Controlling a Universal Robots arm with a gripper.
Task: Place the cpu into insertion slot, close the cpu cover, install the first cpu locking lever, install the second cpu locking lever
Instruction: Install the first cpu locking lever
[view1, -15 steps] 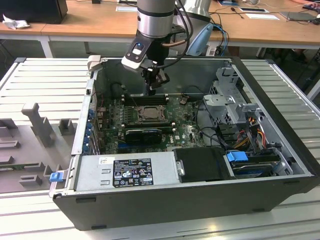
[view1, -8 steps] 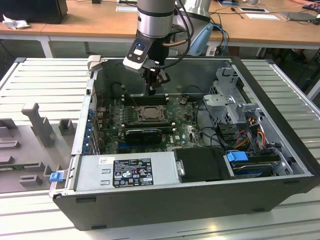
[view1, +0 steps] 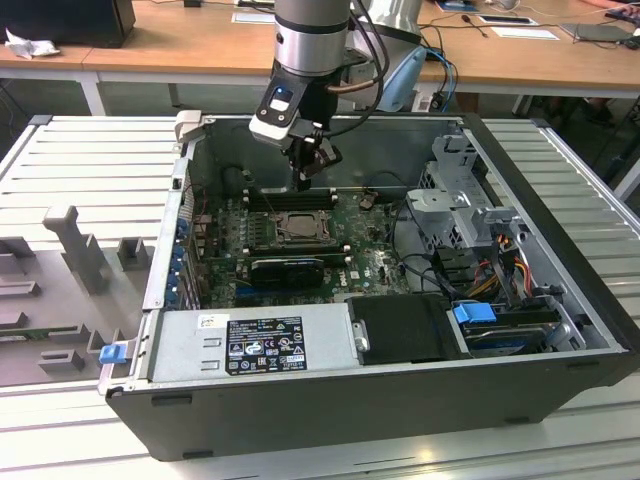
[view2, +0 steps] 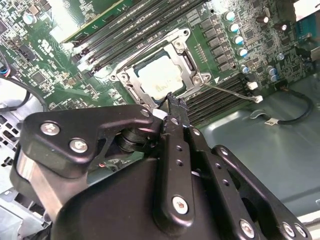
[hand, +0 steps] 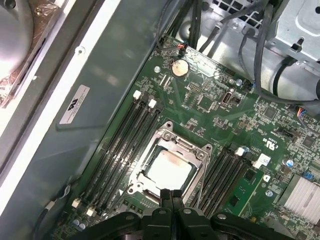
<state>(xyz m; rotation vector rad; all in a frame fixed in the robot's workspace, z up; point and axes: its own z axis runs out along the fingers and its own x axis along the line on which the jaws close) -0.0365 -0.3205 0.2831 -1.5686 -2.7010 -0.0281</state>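
Cpu (hand: 167, 169) lies under the shut cover (hand: 199, 151); my gripper (hand: 171, 193), closed and empty, hovers beside it. First lever (view2: 227, 90), I judge: needs a precise push.

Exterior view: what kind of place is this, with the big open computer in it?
Probably a robotics lab or workshop. An open computer case lies on a slatted metal bench, a robot arm reaches down into it, and wooden desks stand behind.
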